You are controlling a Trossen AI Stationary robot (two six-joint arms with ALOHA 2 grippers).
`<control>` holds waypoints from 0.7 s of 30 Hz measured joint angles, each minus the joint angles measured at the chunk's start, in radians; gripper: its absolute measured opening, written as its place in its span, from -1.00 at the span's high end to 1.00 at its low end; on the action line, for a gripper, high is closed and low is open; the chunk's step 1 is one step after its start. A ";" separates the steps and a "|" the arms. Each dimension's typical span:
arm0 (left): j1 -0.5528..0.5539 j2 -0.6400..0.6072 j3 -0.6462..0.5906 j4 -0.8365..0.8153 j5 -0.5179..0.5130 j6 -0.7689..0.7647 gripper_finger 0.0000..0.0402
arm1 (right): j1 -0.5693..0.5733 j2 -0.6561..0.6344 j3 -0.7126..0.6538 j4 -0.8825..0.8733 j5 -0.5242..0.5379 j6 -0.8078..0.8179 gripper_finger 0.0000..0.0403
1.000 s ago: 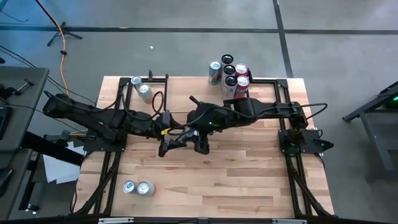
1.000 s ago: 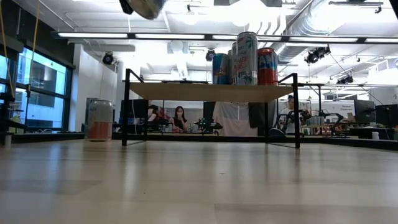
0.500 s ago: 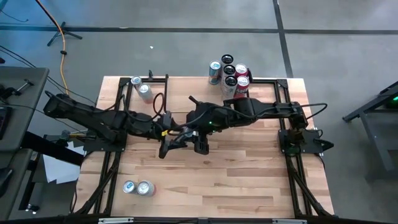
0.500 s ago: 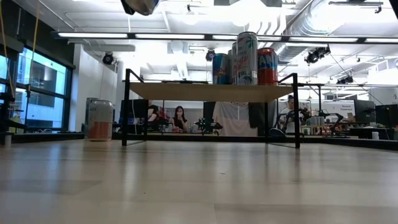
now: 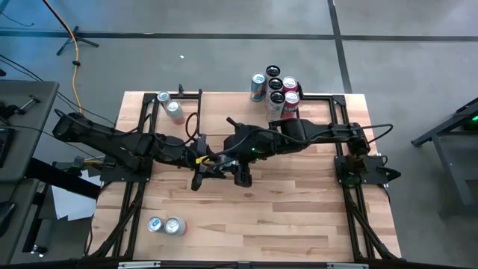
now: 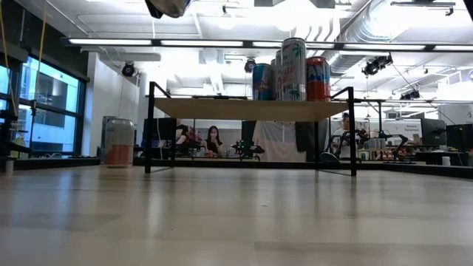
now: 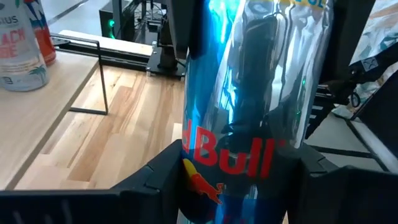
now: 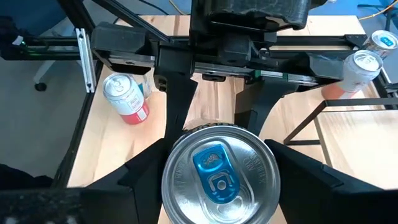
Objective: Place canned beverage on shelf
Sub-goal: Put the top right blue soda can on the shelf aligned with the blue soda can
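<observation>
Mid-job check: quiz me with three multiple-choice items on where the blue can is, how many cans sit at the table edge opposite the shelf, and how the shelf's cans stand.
1. Where is the blue can?
A. On the shelf
B. In the air between the two end effectors
C. Lying on the table

2. How many cans sit at the table edge opposite the shelf?
A. None
B. Two
C. Five

3. How do the shelf cans stand?
A. Upright
B. Tipped over
C. Stacked

Answers:
1 B: it sits between the right end effector and the left end effector, which grips it.
2 B: the pair of cans shows in the high view.
3 A: the low view shows them standing.
</observation>
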 joint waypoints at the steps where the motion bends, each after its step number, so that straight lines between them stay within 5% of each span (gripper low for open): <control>1: 0.000 0.000 0.000 -0.002 -0.002 0.005 0.25 | -0.001 0.000 0.000 0.000 0.001 -0.009 -0.16; 11: 0.015 0.000 0.000 -0.002 0.009 0.005 0.25 | -0.001 0.000 0.000 -0.003 0.005 0.014 -0.22; 21: 0.035 0.004 -0.002 -0.055 0.003 0.001 0.25 | -0.001 -0.005 0.003 -0.003 0.016 -0.032 -0.73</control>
